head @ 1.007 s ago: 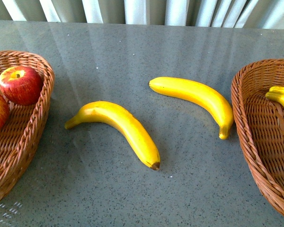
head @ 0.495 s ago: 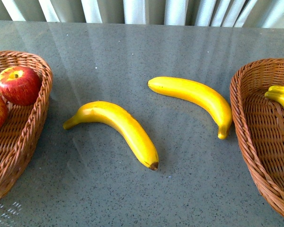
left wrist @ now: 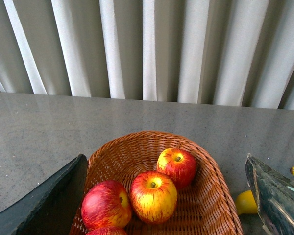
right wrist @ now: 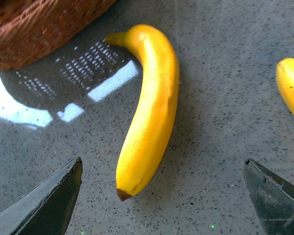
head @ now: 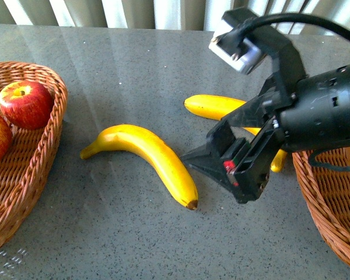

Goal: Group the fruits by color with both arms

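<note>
**Right gripper open over a loose banana**

Right gripper (head: 214, 175) hangs low over the grey tabletop (head: 134, 76), its fingers spread wide with nothing between them. The nearer banana (head: 146, 156) lies just ahead of the fingertips. Its dark-tipped end is closest to them, and its stem end points away towards the apple basket (head: 46, 157). A second banana (head: 213, 107) lies behind the gripper and is partly hidden by it. Another wicker basket (head: 326, 204) sits under the arm.

The step in hand looks like the reach for the nearer banana. It would go best if the fingers straddle the thick middle across its width, not the tapering tip. They should come down close to the table and close gently, since the glossy, curved fruit could roll or pivot.

The left gripper (left wrist: 165, 161) is held level, back from the apples (left wrist: 153, 196) in their basket, equally wide open and empty.
</note>
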